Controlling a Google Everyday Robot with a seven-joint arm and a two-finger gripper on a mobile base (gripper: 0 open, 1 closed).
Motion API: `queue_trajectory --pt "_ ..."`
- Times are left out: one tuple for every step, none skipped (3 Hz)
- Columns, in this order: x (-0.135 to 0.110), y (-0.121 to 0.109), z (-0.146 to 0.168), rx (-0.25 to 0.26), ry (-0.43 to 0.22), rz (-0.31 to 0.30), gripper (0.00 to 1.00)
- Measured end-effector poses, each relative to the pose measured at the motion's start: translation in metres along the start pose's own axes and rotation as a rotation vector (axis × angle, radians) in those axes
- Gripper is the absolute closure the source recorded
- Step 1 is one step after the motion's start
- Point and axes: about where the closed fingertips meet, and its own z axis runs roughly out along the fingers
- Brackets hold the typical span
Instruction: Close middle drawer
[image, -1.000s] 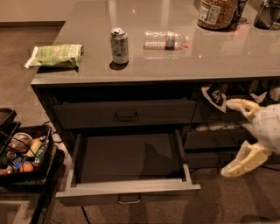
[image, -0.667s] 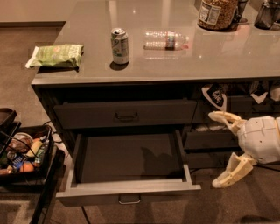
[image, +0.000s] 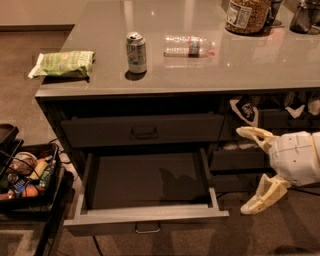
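Observation:
The middle drawer (image: 147, 220) is pulled far out of the dark grey cabinet; its bare grey inside shows, and a small metal loop handle (image: 148, 229) sits at the centre of its front. The closed top drawer front (image: 142, 130) lies above it. My gripper (image: 245, 170) is to the right of the open drawer, level with its right side wall, apart from it. Its two cream fingers (image: 260, 195) are spread wide and hold nothing.
On the countertop (image: 200, 70) stand a soda can (image: 136, 52), a lying water bottle (image: 189, 46), a green snack bag (image: 64, 63) and a jar (image: 248, 15). A black basket of items (image: 25, 175) stands on the floor at the left.
My gripper has moved down and slightly left, toward the right side of the open drawer. The drawer has not moved.

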Motion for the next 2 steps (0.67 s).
queue_trajectory --pt "0.025 0.013 0.021 0.003 0.031 0.050 0.00" --pt "0.069 0.043 0.050 0.000 0.024 0.125 0.00"
